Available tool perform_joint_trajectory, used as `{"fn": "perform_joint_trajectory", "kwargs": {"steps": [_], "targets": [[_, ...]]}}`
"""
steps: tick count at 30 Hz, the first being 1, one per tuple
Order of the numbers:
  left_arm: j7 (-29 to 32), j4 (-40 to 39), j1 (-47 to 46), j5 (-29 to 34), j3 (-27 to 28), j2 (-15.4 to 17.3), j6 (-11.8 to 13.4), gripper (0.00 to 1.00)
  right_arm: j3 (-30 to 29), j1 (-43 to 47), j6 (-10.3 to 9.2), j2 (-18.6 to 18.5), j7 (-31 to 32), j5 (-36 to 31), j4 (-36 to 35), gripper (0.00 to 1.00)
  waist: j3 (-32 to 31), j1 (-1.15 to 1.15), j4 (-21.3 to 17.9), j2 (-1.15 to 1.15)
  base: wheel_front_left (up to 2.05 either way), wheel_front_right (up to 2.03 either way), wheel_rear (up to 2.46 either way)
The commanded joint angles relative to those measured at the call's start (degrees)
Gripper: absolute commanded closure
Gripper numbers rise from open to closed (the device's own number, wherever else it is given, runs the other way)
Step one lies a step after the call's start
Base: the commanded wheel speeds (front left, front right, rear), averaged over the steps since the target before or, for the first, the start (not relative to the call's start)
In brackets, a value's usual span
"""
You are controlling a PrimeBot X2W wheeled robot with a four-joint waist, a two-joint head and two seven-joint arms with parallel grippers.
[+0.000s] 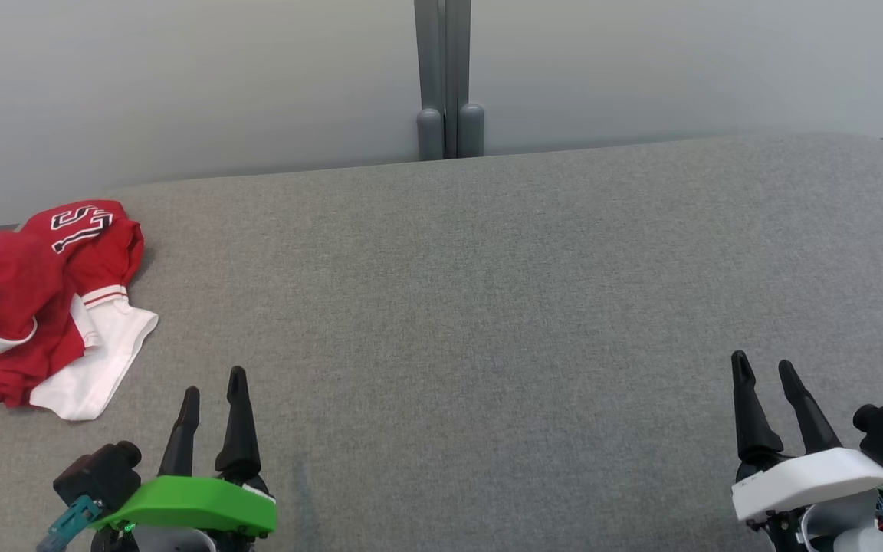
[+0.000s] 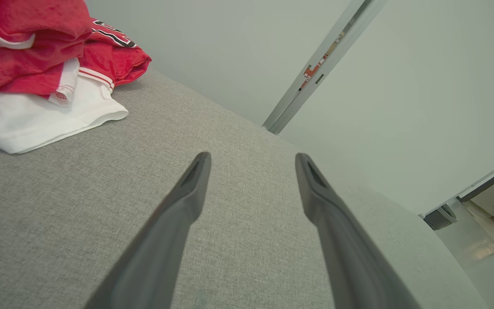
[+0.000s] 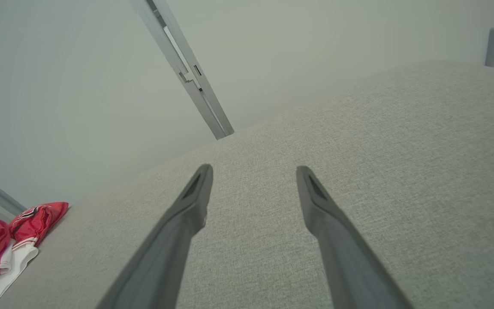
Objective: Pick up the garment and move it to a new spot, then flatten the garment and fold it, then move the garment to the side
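**Inspector:** Condition of your grippers?

**Operator:** My left gripper (image 1: 214, 382) is at the near left of the grey fabric surface (image 1: 487, 307). Its fingers are spread wide with nothing between them. My right gripper (image 1: 762, 365) is at the near right, equally wide apart and also empty.

**Inspector:** Location of the garment?

**Operator:** The red jersey (image 1: 35, 299) lies crumpled at the far left edge of the surface, and neither gripper touches it. A white panel faces my left gripper, which is near it. My right gripper is well apart from it. White lettering edged in black shows on the upper fold.

**Inspector:** Surroundings?

**Operator:** A pale wall with a grey post (image 1: 448, 77) is behind the surface.
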Motion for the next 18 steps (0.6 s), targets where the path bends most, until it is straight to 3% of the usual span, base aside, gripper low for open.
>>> {"fn": "perform_joint_trajectory", "kwargs": {"steps": [1, 18], "targets": [[-0.6, -0.1, 0.3, 2.0, -0.1, 0.4, 0.1, 0.0, 0.2, 0.4, 0.01, -0.4, -0.7, -2.2, -0.6, 0.0, 0.0, 0.0, 0.0, 0.0, 0.0, 0.0, 0.0], [-2.9, 3.0, 1.1, 9.2, -0.4, 0.5, 0.7, 0.0, 0.3, 0.9, 0.02, -0.5, -3.0, -12.8, -0.2, 0.0, -0.1, 0.0, 0.3, 0.0, 0.0, 0.0, 0.0]]}}
